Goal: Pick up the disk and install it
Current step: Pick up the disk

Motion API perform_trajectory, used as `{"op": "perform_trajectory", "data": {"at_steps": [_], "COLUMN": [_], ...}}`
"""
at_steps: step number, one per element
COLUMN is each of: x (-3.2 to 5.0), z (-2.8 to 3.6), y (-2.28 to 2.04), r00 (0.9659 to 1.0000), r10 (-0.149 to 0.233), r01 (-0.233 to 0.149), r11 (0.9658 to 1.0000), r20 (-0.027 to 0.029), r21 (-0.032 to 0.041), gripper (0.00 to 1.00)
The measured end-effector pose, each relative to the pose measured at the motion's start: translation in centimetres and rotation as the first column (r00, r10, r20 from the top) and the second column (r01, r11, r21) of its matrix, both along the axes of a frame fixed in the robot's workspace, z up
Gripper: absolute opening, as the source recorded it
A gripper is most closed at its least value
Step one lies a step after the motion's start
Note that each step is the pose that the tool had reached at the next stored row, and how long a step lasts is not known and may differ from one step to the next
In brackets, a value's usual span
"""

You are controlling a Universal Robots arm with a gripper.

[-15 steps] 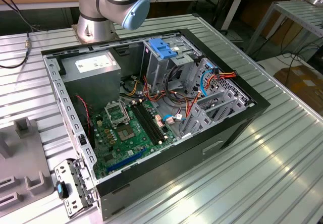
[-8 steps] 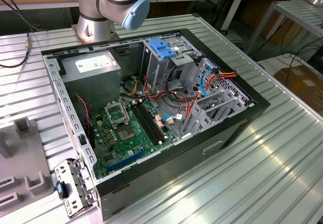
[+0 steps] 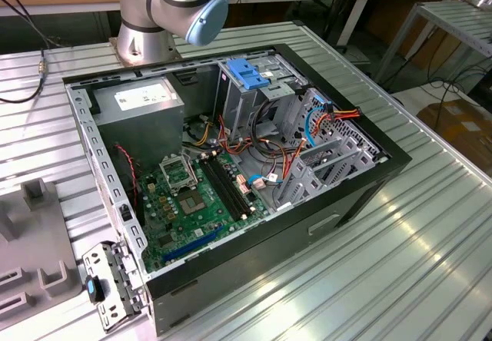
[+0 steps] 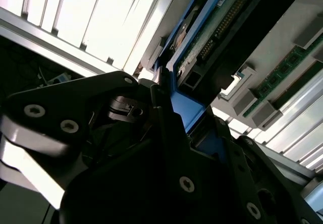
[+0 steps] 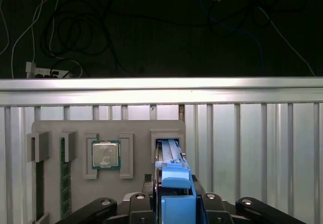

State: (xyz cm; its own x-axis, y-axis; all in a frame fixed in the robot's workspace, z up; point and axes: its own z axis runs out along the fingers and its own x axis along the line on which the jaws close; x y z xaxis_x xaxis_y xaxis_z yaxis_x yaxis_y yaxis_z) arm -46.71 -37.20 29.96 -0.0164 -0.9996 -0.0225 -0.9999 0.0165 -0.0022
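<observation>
The claw is clamped shut on the blue end tab of the disk, which stands on edge in a slot of the grey tray, long axis running straight out from the claw. The second wrist view adds the disk's green circuit-board face; the exterior view brings in the open computer case.

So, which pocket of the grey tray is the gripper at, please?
The one holding the disk, which the gripper grips; the neighbouring pocket holds a processor, another a memory stick.
</observation>
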Motion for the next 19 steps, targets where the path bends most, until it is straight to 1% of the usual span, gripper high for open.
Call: {"op": "perform_trajectory", "data": {"at_steps": [8,19], "x": [0.00,0.00], "z": [-0.27,-0.31], "y": [0.00,0.00], "r00": [1.0000,1.0000], "r10": [0.000,0.004], "r01": [0.000,-0.004], "r11": [1.0000,1.0000], "r20": [0.0000,0.0002], "r21": [0.0000,0.0001], "gripper": [0.37,0.37]}}
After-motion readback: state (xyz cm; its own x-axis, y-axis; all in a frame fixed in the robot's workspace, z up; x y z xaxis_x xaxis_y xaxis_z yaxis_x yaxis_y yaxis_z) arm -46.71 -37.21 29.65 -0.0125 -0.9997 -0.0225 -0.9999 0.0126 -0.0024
